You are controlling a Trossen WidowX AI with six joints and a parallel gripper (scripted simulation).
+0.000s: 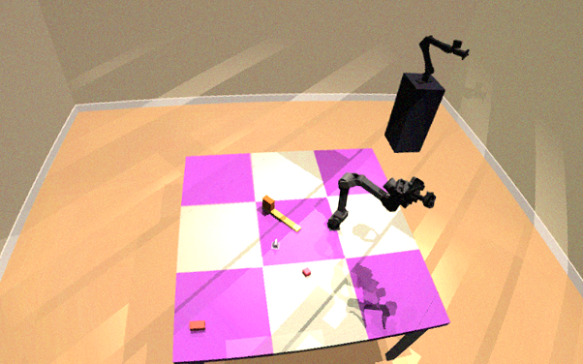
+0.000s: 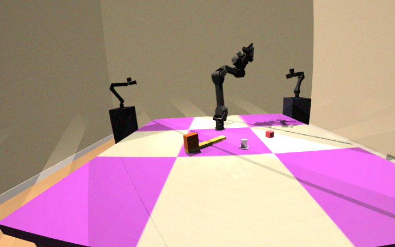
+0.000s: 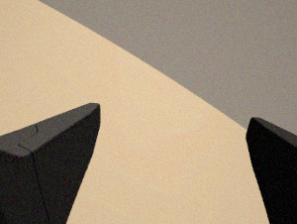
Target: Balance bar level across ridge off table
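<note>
A black six-joint robot arm raises its spread, empty black gripper above a magenta-and-cream checkered table, where a long yellow bar lies near the small pale-grey ridge.

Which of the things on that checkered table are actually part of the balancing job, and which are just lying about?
For the job:
- yellow bar
- small white ridge
- orange block

Apparently just lying about:
- red cube
- reddish-orange block
</note>
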